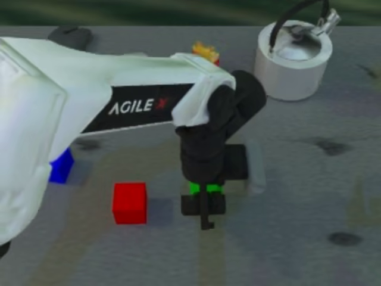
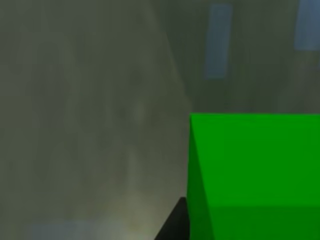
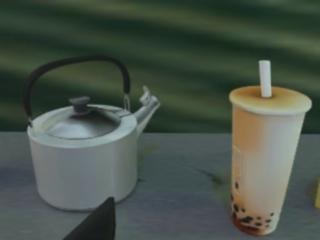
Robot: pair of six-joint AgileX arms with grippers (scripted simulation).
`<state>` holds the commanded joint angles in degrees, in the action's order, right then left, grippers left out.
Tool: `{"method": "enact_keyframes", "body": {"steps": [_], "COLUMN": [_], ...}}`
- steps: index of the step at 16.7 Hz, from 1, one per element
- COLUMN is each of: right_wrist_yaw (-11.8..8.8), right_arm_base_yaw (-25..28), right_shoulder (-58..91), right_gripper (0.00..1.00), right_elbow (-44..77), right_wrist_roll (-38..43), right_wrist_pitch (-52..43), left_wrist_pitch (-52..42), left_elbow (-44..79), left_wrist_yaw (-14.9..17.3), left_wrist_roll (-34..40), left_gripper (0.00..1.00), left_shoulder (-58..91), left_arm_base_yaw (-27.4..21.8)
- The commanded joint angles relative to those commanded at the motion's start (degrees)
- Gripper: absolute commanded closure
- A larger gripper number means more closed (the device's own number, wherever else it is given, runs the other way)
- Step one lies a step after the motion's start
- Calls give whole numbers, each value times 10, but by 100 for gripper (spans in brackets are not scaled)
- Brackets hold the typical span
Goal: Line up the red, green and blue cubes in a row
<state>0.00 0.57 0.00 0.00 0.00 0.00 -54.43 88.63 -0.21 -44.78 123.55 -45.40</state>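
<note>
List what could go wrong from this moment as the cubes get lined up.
1. The left gripper is down over the green cube, which shows only as a sliver in the top view; an off-centre grip could let it twist or slip.
2. The red cube sits close to the left of it; a careless placement could knock it.
3. The blue cube lies partly under the left arm, so its position is hard to check.

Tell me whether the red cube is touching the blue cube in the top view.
No. The red cube sits apart from the blue cube, with bare table between them.
</note>
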Motion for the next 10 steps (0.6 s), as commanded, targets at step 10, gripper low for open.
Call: {"method": "enact_keyframes", "body": {"steps": [10], "right_wrist_yaw": [0], "right_arm_base_yaw": [0], "right_shoulder": [0], "right_gripper": [0], "right_elbow": [0], "right_wrist_roll": [0], "right_wrist_pitch": [0], "left_wrist_pitch": [11], "left_elbow": [-9], "left_wrist_yaw": [0], "left_wrist_roll": [0], "left_gripper": [62], "left_shoulder": [5], "left_arm_base_yaw": [0]}}
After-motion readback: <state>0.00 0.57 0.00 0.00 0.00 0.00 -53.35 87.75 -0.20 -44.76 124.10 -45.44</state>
